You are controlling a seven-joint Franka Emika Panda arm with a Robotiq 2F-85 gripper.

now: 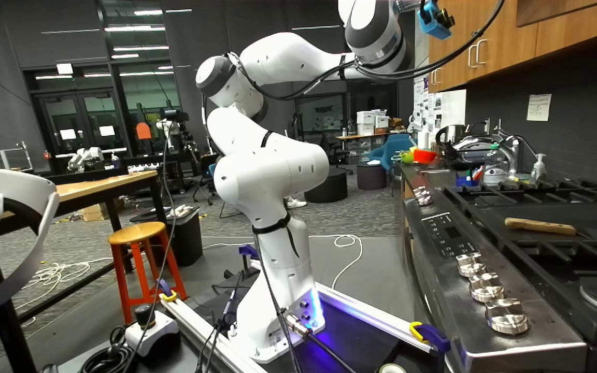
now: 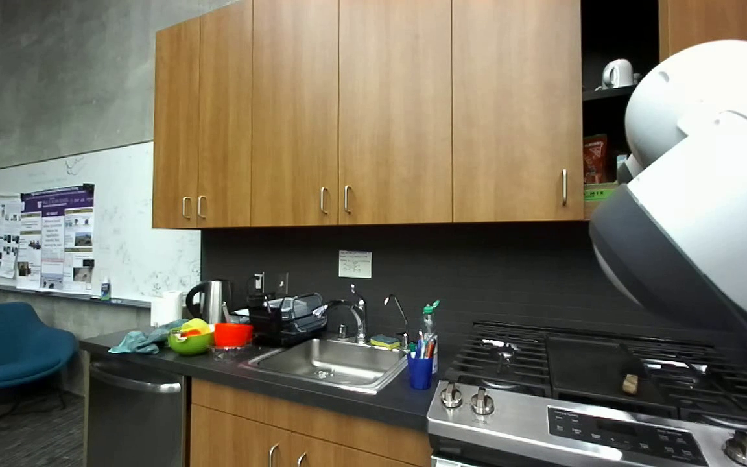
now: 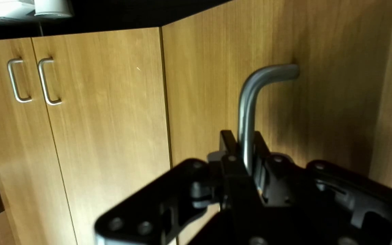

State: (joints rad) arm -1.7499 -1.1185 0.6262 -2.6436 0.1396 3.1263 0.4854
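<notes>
Wrist view: 1 gripper (image 3: 243, 146), bottom, right of centre, drawn narrow and clamped on 1 metal handle (image 3: 246, 112) of a wooden door (image 3: 209, 102); 2 other handles (image 3: 43, 81) upper left. In an exterior view: 1 arm (image 1: 272, 171) mid-frame, 1 stool (image 1: 137, 234) lower left, 3 near knobs (image 1: 486, 286) lower right. In an exterior view: 5 pulls (image 2: 565, 188) on 5 upper cabinet doors (image 2: 396, 110), 2 bowls (image 2: 190, 344) lower left, 1 blue cup (image 2: 419, 373) lower middle, arm at right edge.

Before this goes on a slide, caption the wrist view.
Gripper closed on the metal handle of a wooden cabinet door.
</notes>
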